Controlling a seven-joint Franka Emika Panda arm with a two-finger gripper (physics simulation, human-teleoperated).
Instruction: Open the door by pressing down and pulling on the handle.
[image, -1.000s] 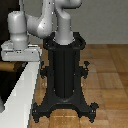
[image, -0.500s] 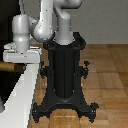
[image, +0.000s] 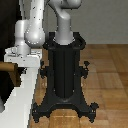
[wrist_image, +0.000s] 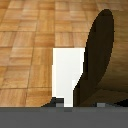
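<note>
The door (image: 5, 30) is a dark panel at the exterior view's left, set in a white frame (image: 22, 100). Its tan handle (image: 15, 73) sticks out from the panel. My gripper (image: 15, 60) hangs just above the handle, close to it; contact cannot be told. In the wrist view the handle (wrist_image: 105, 55) fills one side as a thick brown cylinder with the white frame (wrist_image: 67, 70) beside it. Only the tips of my gripper (wrist_image: 80, 103) show, standing apart, with nothing held.
The black robot pedestal (image: 64, 70) with its spread feet stands right beside the door frame. Wooden floor (image: 107, 75) extends to the exterior view's right. The arm's white links (image: 35, 30) bend over the pedestal towards the door.
The gripper has dropped slightly towards the handle. The handle has turned down and the door has begun to move.
</note>
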